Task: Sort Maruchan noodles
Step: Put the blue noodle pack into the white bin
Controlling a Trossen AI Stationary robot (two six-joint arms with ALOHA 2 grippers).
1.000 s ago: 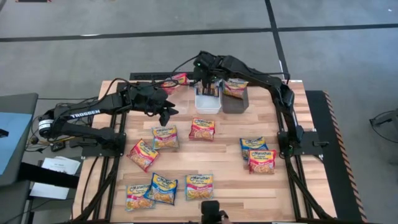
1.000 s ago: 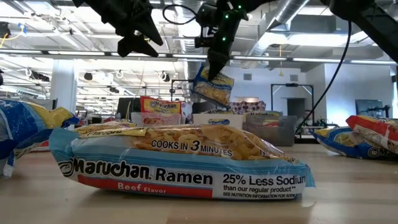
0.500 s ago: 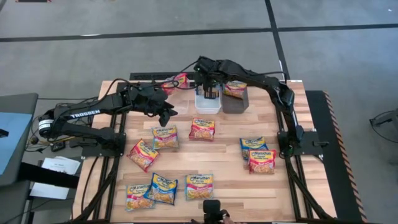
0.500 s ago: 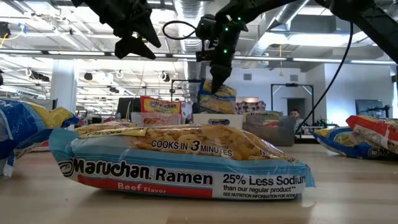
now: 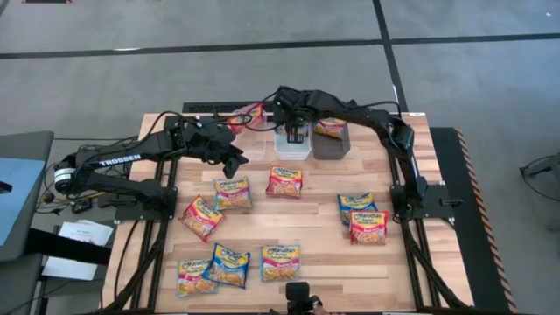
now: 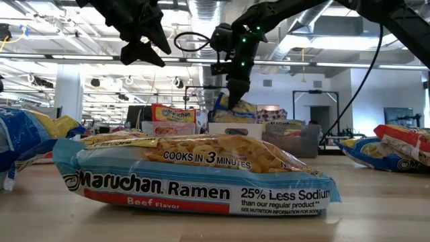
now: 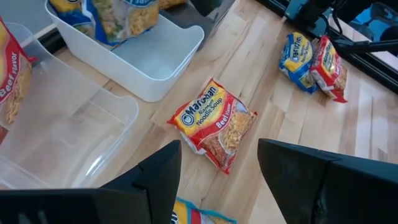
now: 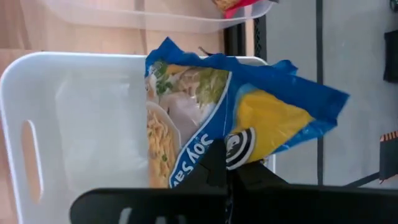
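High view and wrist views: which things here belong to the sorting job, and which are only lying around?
Belong to the job:
- blue packet held by the shut right hand over the white bin
- red packet on the table
- clear bin, grey bin
- open left hand, holding nothing

Lying about:
- papers beside the table

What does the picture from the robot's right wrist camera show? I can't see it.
The right hand is shut on a blue noodle packet, holding it over a white bin. Beyond the white bin sits the edge of a clear bin with a red packet in it.
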